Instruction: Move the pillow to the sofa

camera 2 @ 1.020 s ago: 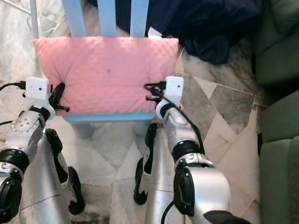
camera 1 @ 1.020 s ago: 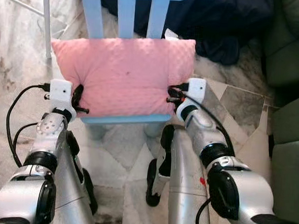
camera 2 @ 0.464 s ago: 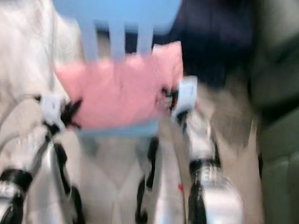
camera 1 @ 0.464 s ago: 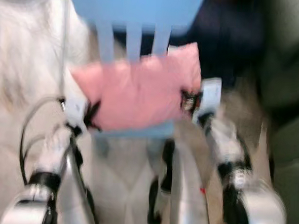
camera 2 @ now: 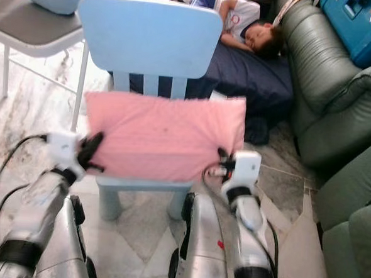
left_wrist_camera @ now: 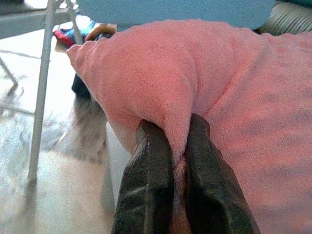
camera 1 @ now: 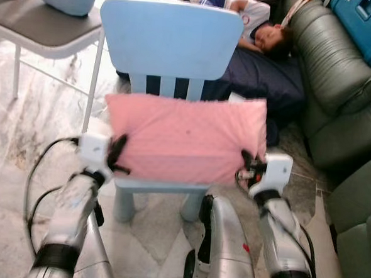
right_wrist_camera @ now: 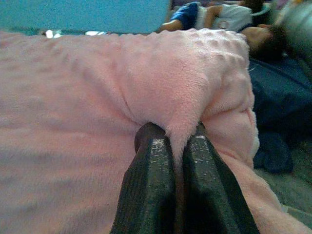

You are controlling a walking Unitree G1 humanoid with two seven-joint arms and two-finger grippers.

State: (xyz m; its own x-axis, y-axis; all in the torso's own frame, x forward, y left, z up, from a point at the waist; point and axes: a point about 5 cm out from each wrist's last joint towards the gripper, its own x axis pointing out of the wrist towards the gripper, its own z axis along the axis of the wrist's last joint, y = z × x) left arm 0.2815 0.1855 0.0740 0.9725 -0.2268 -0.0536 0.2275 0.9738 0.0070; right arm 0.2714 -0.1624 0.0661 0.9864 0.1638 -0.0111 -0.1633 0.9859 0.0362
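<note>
A pink plush pillow [camera 1: 185, 139] hangs lifted in front of a small blue chair [camera 1: 169, 40], above its seat [camera 1: 160, 186]. My left gripper [camera 1: 116, 155] is shut on the pillow's left edge, and my right gripper [camera 1: 247, 165] is shut on its right edge. In the left wrist view the black fingers [left_wrist_camera: 146, 180] pinch a fold of the pillow [left_wrist_camera: 219, 87]. The right wrist view has the fingers [right_wrist_camera: 151, 185] clamped on pink fabric [right_wrist_camera: 73, 97] the same way. A dark green sofa [camera 1: 340, 79] stands to the right.
A person [camera 1: 258, 24] lies on dark bedding on the floor behind the blue chair, beside the sofa. A grey metal-legged chair [camera 1: 47, 30] with a light blue cushion stands at the back left. A blue box [camera 1: 369, 24] sits at the top right. The floor is marble tile.
The pillow has come up off the chair seat, held at both edges by my grippers. The camera has tilted up, bringing the chair back, the person and the sofa into view.
</note>
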